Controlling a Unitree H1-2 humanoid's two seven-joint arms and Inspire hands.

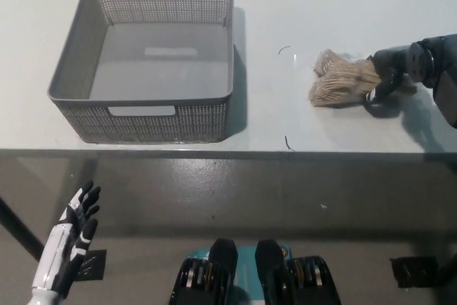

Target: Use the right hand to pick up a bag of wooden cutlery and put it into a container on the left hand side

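Bag (340,82) at open right hand (389,71), left hand (76,225) low

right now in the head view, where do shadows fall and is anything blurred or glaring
Head view: lit from picture left, so the grey perforated plastic basket shadows the pale table on its right; the black right hand, open at the bag of wooden cutlery, darkens the table to its right; no glare; the white left hand, lower left, looks slightly soft.
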